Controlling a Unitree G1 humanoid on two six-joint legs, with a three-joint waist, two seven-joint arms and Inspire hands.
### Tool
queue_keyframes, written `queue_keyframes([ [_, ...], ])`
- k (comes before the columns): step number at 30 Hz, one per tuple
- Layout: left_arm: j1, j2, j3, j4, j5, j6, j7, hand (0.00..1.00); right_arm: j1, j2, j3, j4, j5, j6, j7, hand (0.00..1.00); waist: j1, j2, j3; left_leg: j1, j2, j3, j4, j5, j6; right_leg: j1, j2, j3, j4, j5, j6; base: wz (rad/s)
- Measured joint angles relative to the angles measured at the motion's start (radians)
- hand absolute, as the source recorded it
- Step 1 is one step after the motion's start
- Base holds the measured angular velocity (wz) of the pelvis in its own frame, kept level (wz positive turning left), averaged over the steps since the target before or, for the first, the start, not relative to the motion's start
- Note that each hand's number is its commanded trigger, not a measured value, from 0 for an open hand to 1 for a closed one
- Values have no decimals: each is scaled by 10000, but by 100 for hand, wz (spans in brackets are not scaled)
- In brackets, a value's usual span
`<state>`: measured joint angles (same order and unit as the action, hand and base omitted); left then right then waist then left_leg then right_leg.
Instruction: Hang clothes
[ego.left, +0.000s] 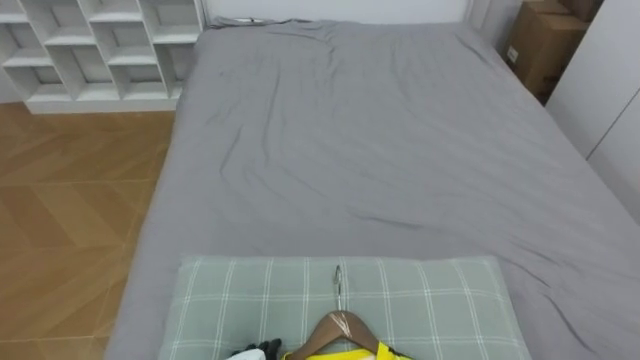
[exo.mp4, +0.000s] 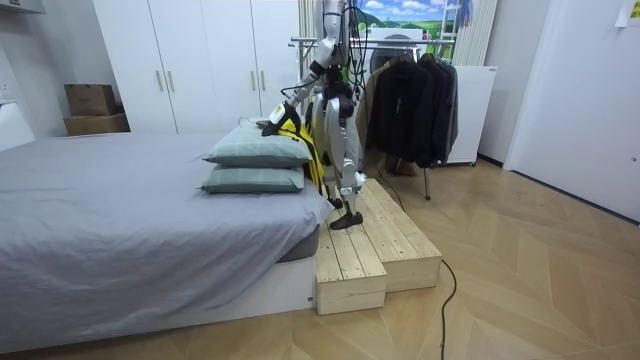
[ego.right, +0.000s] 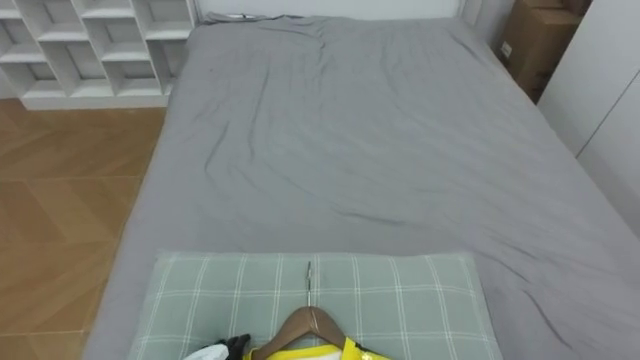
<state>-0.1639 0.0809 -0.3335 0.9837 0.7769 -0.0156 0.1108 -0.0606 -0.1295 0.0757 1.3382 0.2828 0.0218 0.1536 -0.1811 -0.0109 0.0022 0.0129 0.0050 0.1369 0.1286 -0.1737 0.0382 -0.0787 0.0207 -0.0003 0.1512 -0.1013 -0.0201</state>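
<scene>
Seemingly, the hanger (ego.left: 340, 331) with the yellow garment (ego.left: 390, 353) is positioned at 6 o'clock over the pillow (ego.left: 440, 300), likely for support; whether the left hand (ego.left: 258, 351) grips it cannot be told.

Even, diffuse light is filling the room, and the grey bed sheet (ego.left: 380, 150) is showing only faint shadows along its creases. The wooden floor (exo.mp4: 520, 250) is reflecting a soft sheen, and the stacked pillows (exo.mp4: 258, 150) are casting a dim shadow onto the sheet beneath them.
</scene>
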Motion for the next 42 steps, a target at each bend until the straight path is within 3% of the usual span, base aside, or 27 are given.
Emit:
queue_keyframes([
  [7, -532, -212, 19, 1113, -692, -328, 785, 0, -288, 1, 599, 193, 44, -10, -5, 0, 189, -73, -9, -260, 10, 119, 32, 3, -1, -276, 19, 127, 9, 38, -7, -5],
  [12, -669, -321, 182, 1449, -793, -691, 1268, 0, -313, 34, 801, 202, 35, 3, -7, 0, 495, -331, -21, -405, 35, 156, 35, 5, -4, -436, 39, 149, 15, 53, -25, -1],
  [19, -905, -385, 198, 1987, -1179, -1010, 1949, 0, -580, 232, 1052, 389, -128, 13, -216, 0, 734, -604, 46, -583, 46, 237, 44, 5, -5, -633, 45, 208, 14, 100, -17, -3],
  [20, -924, -430, 197, 1999, -1179, -1015, 2069, 4, -612, 260, 1168, 390, -127, 17, -323, 0, 803, -636, 45, -661, 53, 236, 62, 6, -4, -687, 44, 205, 14, 116, -15, 0],
  [21, -923, -449, 198, 2002, -1178, -1042, 2185, 21, -694, 284, 1295, 391, -130, 29, -402, 0, 826, -674, 38, -742, 82, 228, 76, 8, -4, -771, 39, 192, 22, 126, -15, 0],
  [22, -923, -454, 198, 2017, -1178, -1064, 2260, 49, -728, 297, 1307, 391, -134, 31, -428, 0, 838, -689, 46, -774, 115, 227, 77, 9, -5, -800, 39, 188, 20, 133, -14, 0],
  [23, -931, -473, 199, 2039, -1178, -1092, 2369, 66, -759, 339, 1321, 391, -133, 37, -462, 0, 878, -723, 63, -815, 122, 226, 81, 9, -6, -824, 43, 185, 7, 144, -15, 0],
  [24, -967, -507, 199, 2055, -1178, -1098, 2512, 74, -758, 379, 1381, 391, -135, 51, -513, 0, 921, -753, 56, -864, 127, 225, 85, 9, -6, -857, 47, 181, 4, 145, -17, 0],
  [25, -972, -526, 200, 2059, -1178, -1098, 2578, 100, -760, 398, 1381, 391, -136, 62, -540, 0, 949, -767, 48, -894, 129, 225, 85, 9, -6, -885, 49, 181, 4, 146, -19, 0],
  [32, -1223, -633, 930, 2070, -1524, -1165, 3252, 100, -887, 462, 1707, 389, 101, 239, -658, 0, 1183, -849, 64, -1073, 165, 211, 160, 11, -12, -1035, 68, 156, 7, 160, -42, 0],
  [38, -1413, -511, 1031, 2074, -1550, -1170, 3616, 100, -897, 490, 1782, 388, 264, 239, -664, 0, 1275, -946, 132, -1117, 181, 209, 158, 9, -15, -1073, 89, 156, -6, 163, -53, 0],
  [42, -1505, -528, 1318, 2085, -1580, -1170, 3641, 100, -902, 491, 1801, 387, 311, 239, -677, 0, 1286, -948, 133, -1220, 184, 151, 156, 9, -15, -1164, 88, 121, -4, 171, -63, 0],
])
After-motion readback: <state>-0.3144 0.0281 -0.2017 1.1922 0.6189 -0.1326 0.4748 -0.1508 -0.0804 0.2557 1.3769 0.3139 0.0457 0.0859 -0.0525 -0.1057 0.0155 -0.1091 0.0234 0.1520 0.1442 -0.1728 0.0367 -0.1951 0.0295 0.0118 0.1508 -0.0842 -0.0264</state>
